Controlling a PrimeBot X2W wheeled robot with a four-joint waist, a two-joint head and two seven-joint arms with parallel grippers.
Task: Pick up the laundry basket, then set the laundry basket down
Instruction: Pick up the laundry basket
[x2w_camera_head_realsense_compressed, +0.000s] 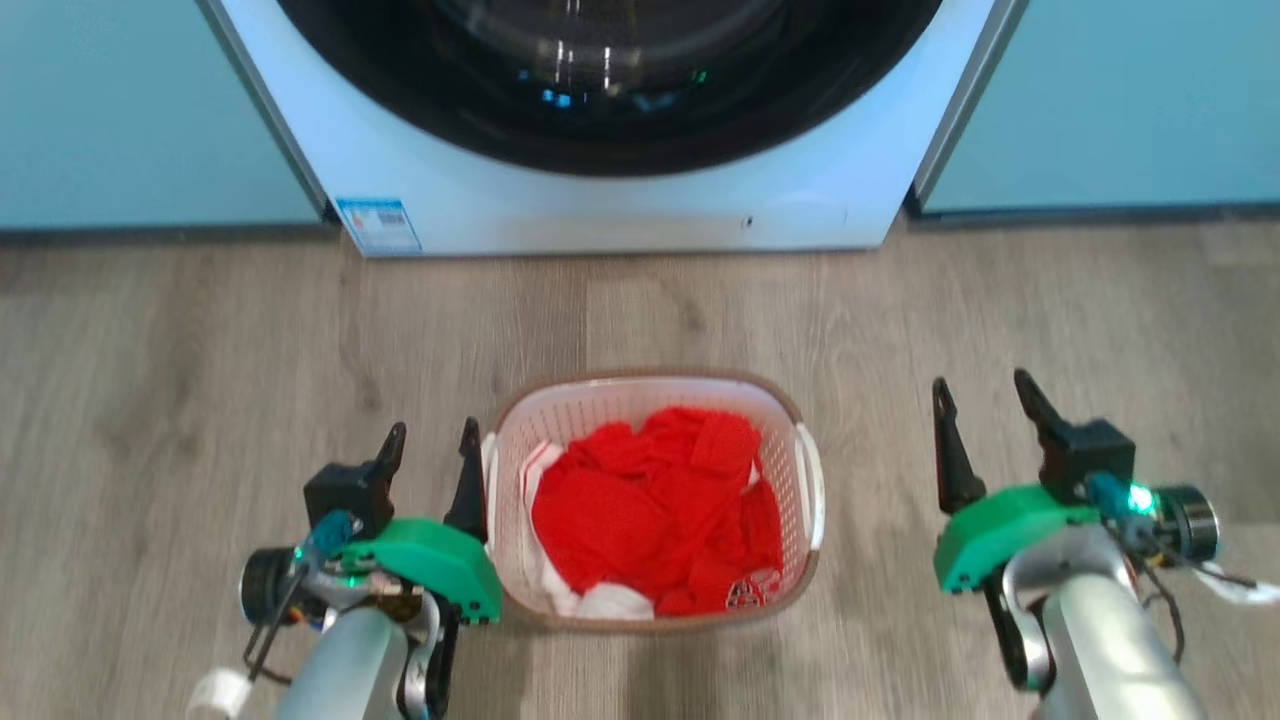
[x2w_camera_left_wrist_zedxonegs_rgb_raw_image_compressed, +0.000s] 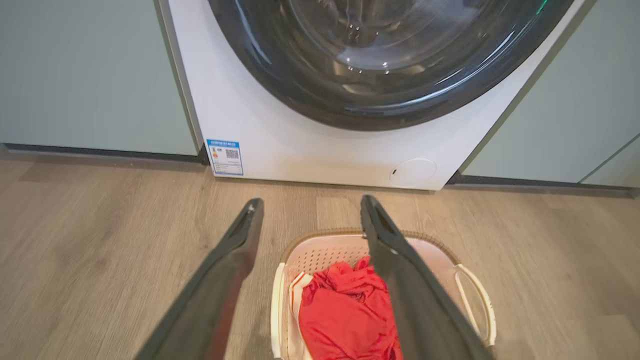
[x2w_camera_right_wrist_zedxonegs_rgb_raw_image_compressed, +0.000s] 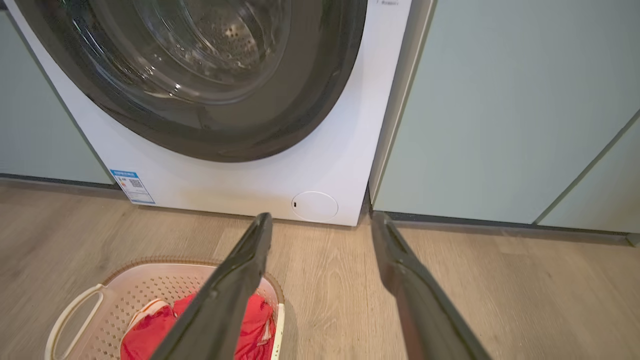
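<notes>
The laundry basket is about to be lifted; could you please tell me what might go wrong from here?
1. The left gripper is close beside the left handle of the basket, while the right gripper stands well apart from the right handle: an uneven lift could tip the red clothes out.
2. Both grippers are open; a nudge might slide the basket along the wooden floor.

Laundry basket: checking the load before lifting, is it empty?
No, red clothing lies piled inside the laundry basket.
</notes>
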